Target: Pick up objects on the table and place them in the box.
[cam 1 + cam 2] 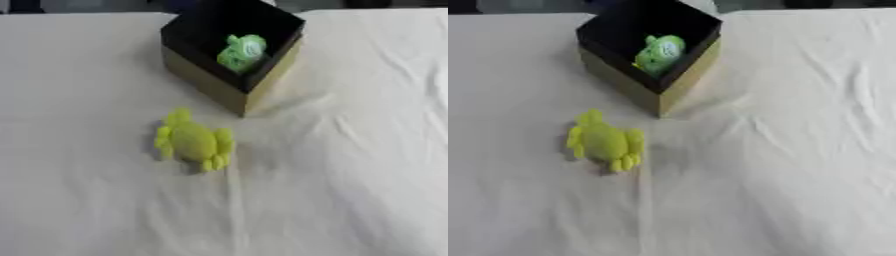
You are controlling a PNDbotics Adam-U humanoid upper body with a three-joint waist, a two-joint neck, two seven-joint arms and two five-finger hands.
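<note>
White cloth, yellow toy near box holding green toy, no hand visible.

Wrinkled matt cloth; cardboard-like box; soft-looking yellow toy

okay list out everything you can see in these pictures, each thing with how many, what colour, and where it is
box: one, black inside with tan outer walls, far middle of the table, turned so a corner points toward the camera
green toy: one, light green, inside the box against its right inner wall
yellow-green toy: one, rounded body with small stubby limbs, lying on the cloth just in front of the box and slightly left of its near corner, apart from it
tablecloth: one, white and wrinkled, covering the whole table
robot hand, left: not in view
robot hand, right: not in view
</note>
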